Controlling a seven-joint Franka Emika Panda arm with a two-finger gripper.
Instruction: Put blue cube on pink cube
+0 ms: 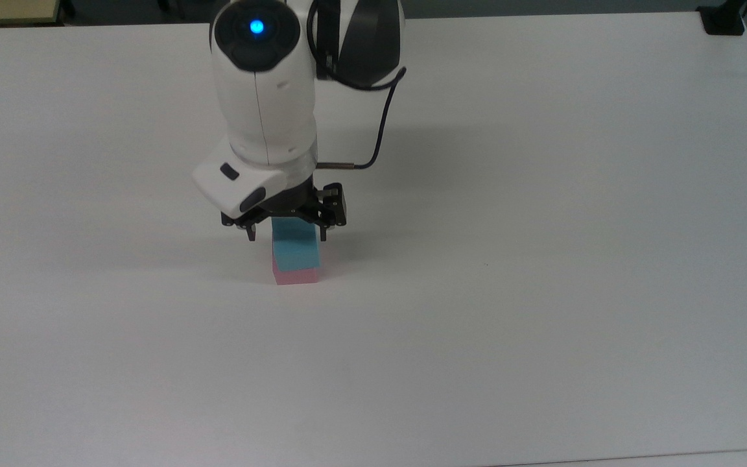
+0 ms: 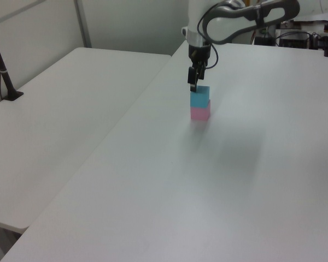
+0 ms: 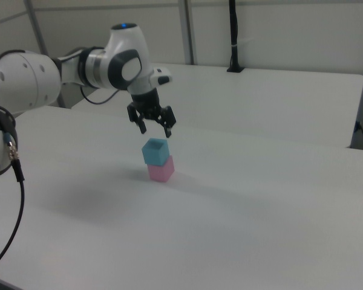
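While the blue cube [image 1: 294,251] sits on top of the pink cube [image 1: 296,276], the hand [image 1: 286,232] hangs just above the pair with its fingers spread wide and nothing between them. Seen in the right view, the two dark fingertips [image 3: 167,132] are clear of the blue cube's [image 3: 155,151] top face, one toward the right view's left and one toward the right view's right, with open air under them. The blue cube rests squarely enough on the pink cube [image 3: 161,170], though its edges are turned a little against those of the block below, so the corners do not line up exactly.

Both blocks stand on the white counter [image 1: 542,292], roughly in its middle in the top view, with bare surface all round them. In the left view the stack shows blue [image 2: 200,98] over pink [image 2: 200,113], and the hand [image 2: 193,83] is above it, slightly toward the left view's left.

Above the hand rises the white arm [image 1: 264,97], its round dark cap carrying a small blue light [image 1: 257,26]. A black cable [image 1: 380,130] loops from the upper part of the arm down to the wrist. A second white counter [image 2: 60,120] stands alongside, at the left view's left, and a black pole [image 3: 233,36] is fixed at the far edge of it in the right view.
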